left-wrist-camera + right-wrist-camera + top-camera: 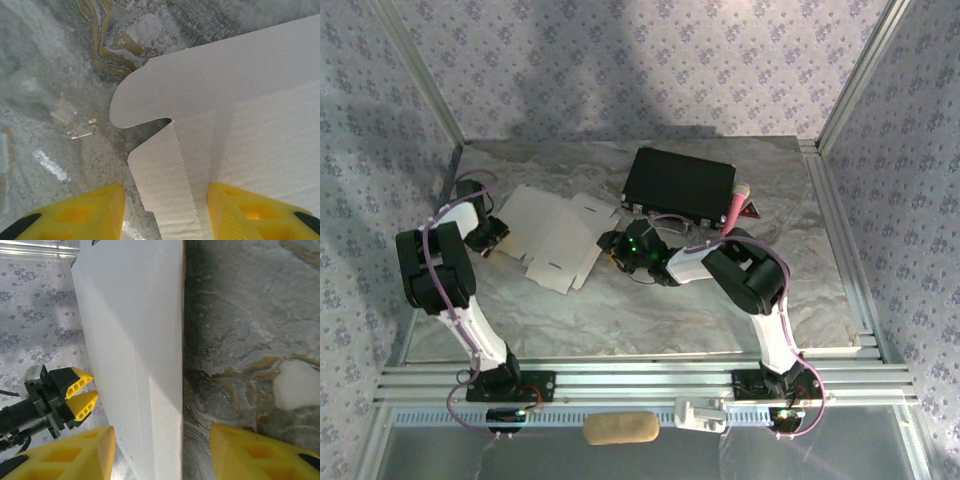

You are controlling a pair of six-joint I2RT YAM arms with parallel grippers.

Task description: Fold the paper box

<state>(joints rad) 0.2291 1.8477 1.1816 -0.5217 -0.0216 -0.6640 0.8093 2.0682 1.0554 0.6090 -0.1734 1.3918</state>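
Observation:
The paper box lies as a flat white die-cut sheet at the table's middle left. My left gripper is at its left edge. In the left wrist view the yellow fingers stand apart, with a narrow ribbed flap lying between them, and neither pad presses it. The rounded flap lies just ahead. My right gripper is at the sheet's right edge. In the right wrist view it is open, straddling the edge of a raised white panel.
A black hard case lies behind the sheet at the back middle, with a pink object at its right end. The table has a flat marbled top. Metal frame posts and patterned walls enclose it. The left gripper's fingers show beyond the panel.

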